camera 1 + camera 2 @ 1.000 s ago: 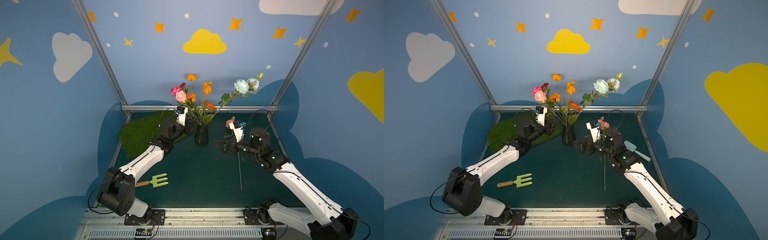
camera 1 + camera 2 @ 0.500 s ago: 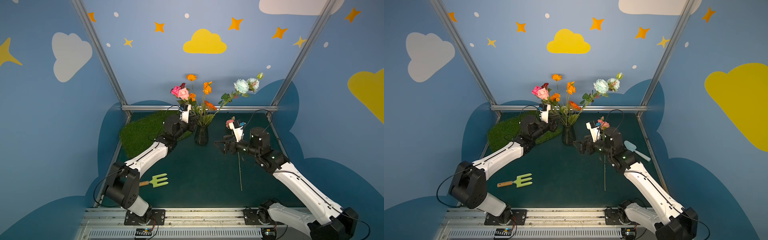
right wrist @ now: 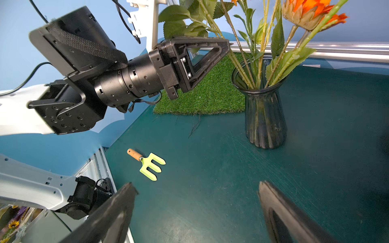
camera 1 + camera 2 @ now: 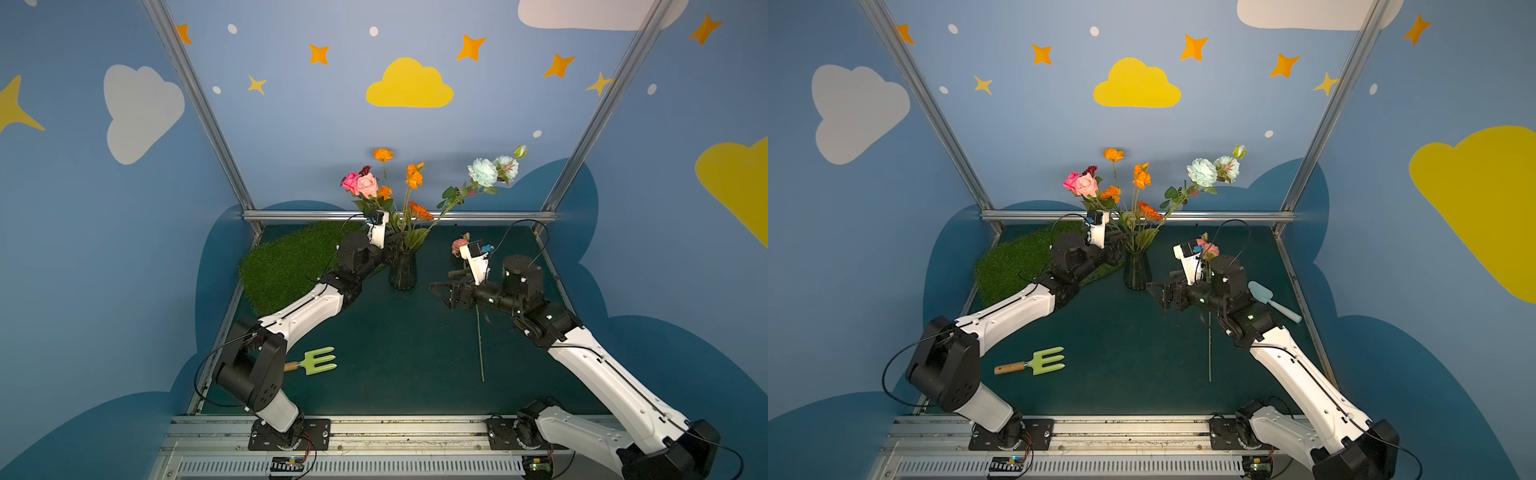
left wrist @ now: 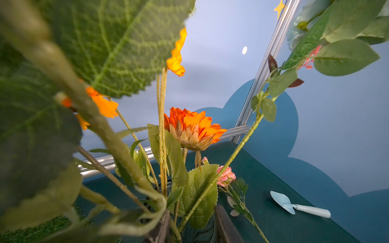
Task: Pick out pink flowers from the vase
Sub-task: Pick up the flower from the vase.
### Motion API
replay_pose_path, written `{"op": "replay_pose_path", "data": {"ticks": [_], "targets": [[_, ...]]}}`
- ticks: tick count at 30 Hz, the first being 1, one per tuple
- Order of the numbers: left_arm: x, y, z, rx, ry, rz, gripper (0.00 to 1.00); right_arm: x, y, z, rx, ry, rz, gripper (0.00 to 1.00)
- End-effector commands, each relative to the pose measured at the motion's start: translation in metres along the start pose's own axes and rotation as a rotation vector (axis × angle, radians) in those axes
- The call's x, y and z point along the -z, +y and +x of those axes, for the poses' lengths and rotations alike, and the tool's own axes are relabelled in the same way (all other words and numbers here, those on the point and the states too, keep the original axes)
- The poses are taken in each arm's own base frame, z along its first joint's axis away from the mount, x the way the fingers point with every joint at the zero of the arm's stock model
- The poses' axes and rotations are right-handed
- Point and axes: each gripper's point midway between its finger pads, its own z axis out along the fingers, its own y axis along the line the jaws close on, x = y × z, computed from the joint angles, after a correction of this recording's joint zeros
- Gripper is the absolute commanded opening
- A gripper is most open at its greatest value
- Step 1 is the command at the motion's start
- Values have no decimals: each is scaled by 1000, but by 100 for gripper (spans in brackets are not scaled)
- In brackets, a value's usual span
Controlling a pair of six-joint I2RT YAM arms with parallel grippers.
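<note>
The dark ribbed glass vase (image 4: 402, 272) (image 4: 1136, 272) (image 3: 264, 117) stands at the back of the table. A magenta rose (image 4: 351, 181) and a light pink rose (image 4: 368, 185) (image 4: 1087, 185) stand in it, leaning left. My left gripper (image 4: 392, 249) (image 4: 1117, 249) (image 3: 227, 45) (image 5: 192, 225) is just above the rim, its jaws apart, with several stems and a leaf between them. A peach-pink flower (image 4: 458, 246) (image 4: 1208, 248) (image 5: 226, 175) lies on the table behind my right arm. My right gripper (image 4: 440, 286) (image 4: 1152, 289) (image 3: 196, 185) hangs wide open and empty, right of the vase.
Orange flowers (image 4: 413, 178) and white-pale blue blooms (image 4: 482, 171) share the vase. A grass mat (image 4: 291, 266) lies back left, a green hand fork (image 4: 318, 361) (image 3: 150, 165) front left, and a blue trowel (image 4: 1273, 305) (image 5: 294, 207) far right. A metal rail (image 4: 498, 216) runs along the back.
My left arm has stretched forward and brought its gripper in among the stems at the vase's neck. The light pink rose has shifted slightly right. The right arm has not moved.
</note>
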Motion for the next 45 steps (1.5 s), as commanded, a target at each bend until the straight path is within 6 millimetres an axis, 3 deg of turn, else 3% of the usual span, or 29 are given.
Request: {"op": "replay_pose_path", "data": {"ticks": [1, 19, 37, 45], "targets": [[3, 3, -11, -28, -55, -35, 37, 1, 2, 3, 7, 7, -4, 94], [23, 14, -9, -5, -170, -123, 37, 0, 0, 7, 9, 11, -3, 93], [-4, 20, -16, 40, -216, -133, 36, 2, -1, 9, 20, 20, 7, 94], [-4, 17, -14, 32, -212, -116, 26, 1, -1, 8, 22, 21, 5, 93]]}}
